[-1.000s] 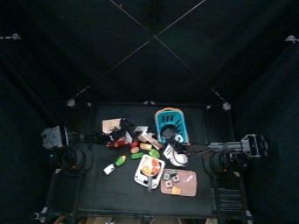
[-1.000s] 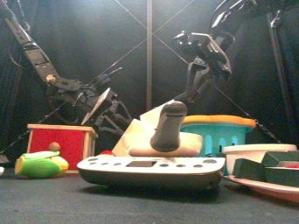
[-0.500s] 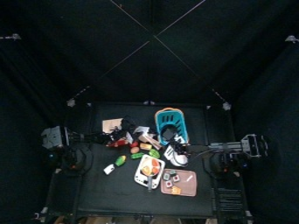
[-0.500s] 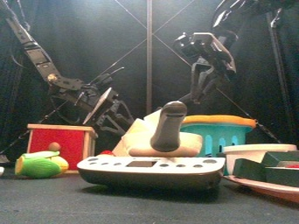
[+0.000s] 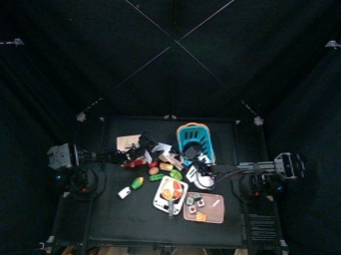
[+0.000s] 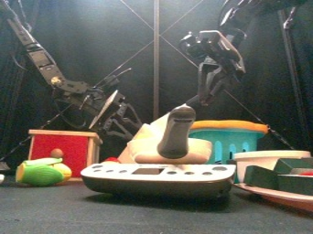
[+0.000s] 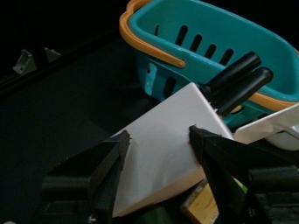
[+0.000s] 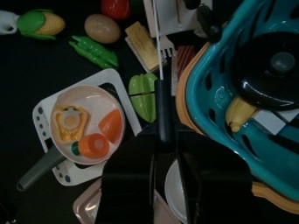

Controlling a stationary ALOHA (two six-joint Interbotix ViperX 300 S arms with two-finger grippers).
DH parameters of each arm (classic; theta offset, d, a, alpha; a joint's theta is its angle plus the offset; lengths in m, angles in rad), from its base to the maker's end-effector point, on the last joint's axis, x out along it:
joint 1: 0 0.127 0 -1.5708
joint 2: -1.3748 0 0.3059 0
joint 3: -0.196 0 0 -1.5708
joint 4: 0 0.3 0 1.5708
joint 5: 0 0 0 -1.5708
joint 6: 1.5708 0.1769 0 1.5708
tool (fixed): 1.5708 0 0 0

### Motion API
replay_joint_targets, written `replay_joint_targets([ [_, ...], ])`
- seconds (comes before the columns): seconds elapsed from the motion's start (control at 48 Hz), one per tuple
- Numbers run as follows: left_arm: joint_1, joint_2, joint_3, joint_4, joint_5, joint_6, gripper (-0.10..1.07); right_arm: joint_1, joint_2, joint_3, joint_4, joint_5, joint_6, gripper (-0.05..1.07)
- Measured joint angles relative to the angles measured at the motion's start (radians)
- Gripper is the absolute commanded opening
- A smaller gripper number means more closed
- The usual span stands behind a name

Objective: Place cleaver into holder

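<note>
My left gripper [image 7: 159, 138] is wide open around the knife holder, its jaws on either side of the pale flat block. The black handles of the knives in the holder point toward the teal basket [image 7: 211, 44]. In the front view the holder leans tilted at the left gripper [image 6: 121, 122], just right of a tan box with a red face. In the top view the box [image 5: 130, 141] sits at the table's back left. My right gripper [image 8: 163, 101] is part open around the cleaver's handle, high over the table's right side [image 6: 203, 93].
The teal basket [image 5: 196, 139] with an orange rim holds a black lid and a banana. A pan with a yellow pepper slice and carrot pieces rests on a white board. Green vegetables [image 8: 142, 94], a pink tray [image 5: 206, 207] and a white bowl [image 6: 272, 163] crowd the middle and front.
The right gripper swayed slightly to the right and back, high above the table. The left gripper and the knife holder stayed where they were.
</note>
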Motion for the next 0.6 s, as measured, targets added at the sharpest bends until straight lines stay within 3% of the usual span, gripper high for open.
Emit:
replay_joint_targets([
  [0.292,0.0,0.002,0.0,0.0,0.0,0.0,0.92,-0.037,0.046,-0.064,0.179,0.044,-0.193,0.5],
  [0.604,0.0,0.002,0.002,0.002,0.006,-0.002,0.92,-0.077,0.046,-0.084,0.201,0.052,-0.204,0.5],
])
